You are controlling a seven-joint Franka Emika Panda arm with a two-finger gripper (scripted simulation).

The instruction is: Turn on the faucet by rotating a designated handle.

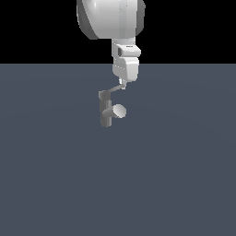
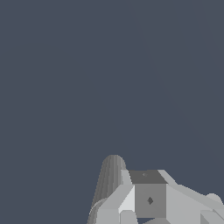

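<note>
In the exterior view the claw (image 1: 122,83), its jaw state impossible to tell, meets the tip of the thin handle (image 1: 115,88) atop the small grey faucet (image 1: 106,110) mid-counter, so pushing the lever around seems next; the wrist view shows only a ribbed grey cylinder beside the fingers (image 2: 150,200).

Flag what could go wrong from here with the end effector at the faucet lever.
1. The end effector meets only the far tip of the thin handle, so it could slip off once the lever swings.
2. The spout sits just below the handle; descending further risks pushing it instead.
3. The wrist view shows only the faucet body, not the contact, so the grip cannot be confirmed.
</note>
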